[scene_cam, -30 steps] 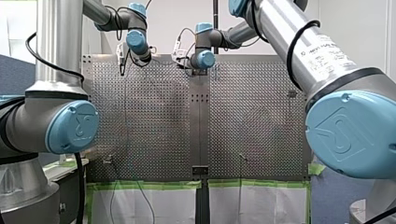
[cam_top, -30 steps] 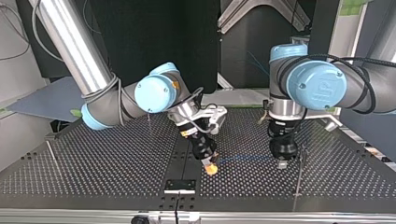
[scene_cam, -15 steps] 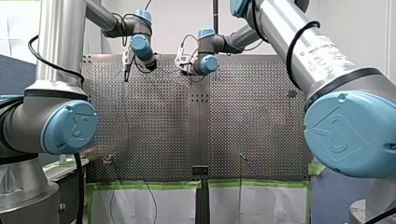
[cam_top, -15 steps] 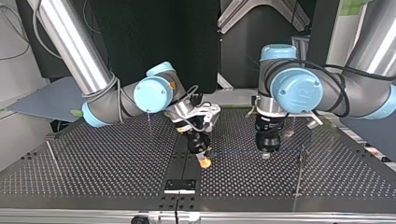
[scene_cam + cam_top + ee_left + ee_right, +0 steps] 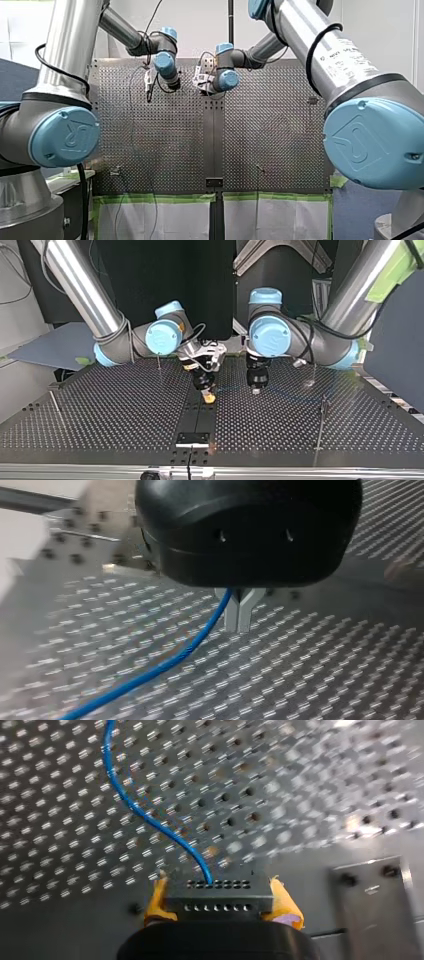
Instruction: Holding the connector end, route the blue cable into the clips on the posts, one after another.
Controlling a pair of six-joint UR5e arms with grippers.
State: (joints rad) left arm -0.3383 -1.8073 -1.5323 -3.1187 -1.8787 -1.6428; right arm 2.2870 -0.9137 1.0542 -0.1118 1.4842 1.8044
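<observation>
Two tools hang near the tabletop (image 5: 325, 670): my right tool (image 5: 221, 900) clamps the connector (image 5: 220, 889) between yellow pads (image 5: 157, 897); my left tool (image 5: 239, 611), fingers together, seemingly pinches the blue cable (image 5: 190, 647).

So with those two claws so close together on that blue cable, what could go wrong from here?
Three guesses. The left claw and right claw hang close together, so they might bump. The thin blue cable curves out of the connector pinched between yellow pads; a hard pull might kink it or tug it loose. The slim post at the top view's right stands apart from both claws, so the cable might miss its clip.
</observation>
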